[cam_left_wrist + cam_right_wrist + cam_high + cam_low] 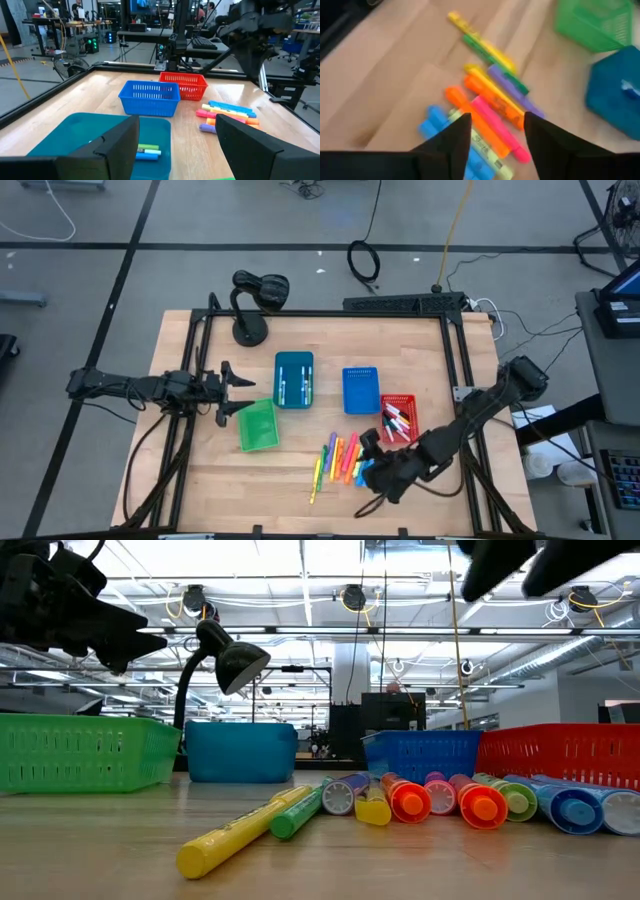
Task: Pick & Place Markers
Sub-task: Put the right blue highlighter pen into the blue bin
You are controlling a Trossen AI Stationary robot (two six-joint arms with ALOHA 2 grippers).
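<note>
Several neon markers [340, 460] (yellow, green, orange, pink, purple, blue) lie side by side on the wooden table near its near edge; the low view shows them close up [420, 800]. More white-bodied markers lie in the red bin [397, 420] and in the teal bin [293, 378]. My right gripper [366, 460] hovers open above the right end of the loose markers [490, 115]; its fingers [452, 142] stand over the orange, pink and blue ones. My left gripper [238, 392] is open, raised between the green bin [257, 425] and the teal bin [75, 135].
A blue bin [360, 390] stands between the teal and red bins. A black desk lamp [255, 300] sits at the far left corner, and a power strip [405, 303] lies along the far edge. Bare wood shows left of the loose markers.
</note>
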